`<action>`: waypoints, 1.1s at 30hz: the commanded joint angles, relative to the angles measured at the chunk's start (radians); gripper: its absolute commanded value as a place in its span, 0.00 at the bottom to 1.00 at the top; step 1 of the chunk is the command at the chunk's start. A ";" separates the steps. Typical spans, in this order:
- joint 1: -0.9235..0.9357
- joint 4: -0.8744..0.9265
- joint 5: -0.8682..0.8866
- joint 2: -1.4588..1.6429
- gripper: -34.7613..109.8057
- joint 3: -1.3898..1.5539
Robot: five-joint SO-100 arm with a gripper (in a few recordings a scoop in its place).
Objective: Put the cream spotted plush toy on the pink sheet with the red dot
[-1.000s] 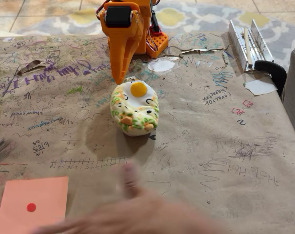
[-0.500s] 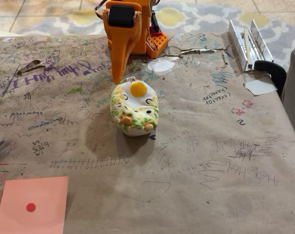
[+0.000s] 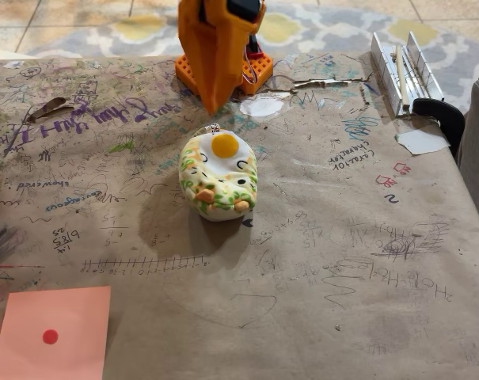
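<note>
The cream spotted plush toy [image 3: 218, 179] lies in the middle of the brown paper-covered table, its yellow-orange patch facing the back and its orange feet facing the front. My orange gripper [image 3: 212, 108] hangs behind and above the toy, pointing forward and partly down, apart from it. Its fingers meet in a single tip with nothing between them. The pink sheet with the red dot [image 3: 51, 334] lies flat at the front left corner, well away from the toy.
The table [image 3: 342, 261] is covered in brown paper with scribbles. A metal rail piece [image 3: 404, 67] and a black clamp [image 3: 443, 115] sit at the back right, with a white paper scrap [image 3: 422, 141] beside them. The arm's orange base [image 3: 253, 70] stands at the back.
A person's hand at the front edge has withdrawn out of view. My gripper has lifted and shifted back and slightly right, away from the toy. Toy and sheet have not moved.
</note>
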 commanded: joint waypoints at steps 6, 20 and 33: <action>0.091 0.356 -0.841 -0.353 0.49 -0.365; 0.293 -0.072 -1.112 -0.896 0.49 -0.250; 0.063 -0.584 -0.698 -1.117 0.24 -0.179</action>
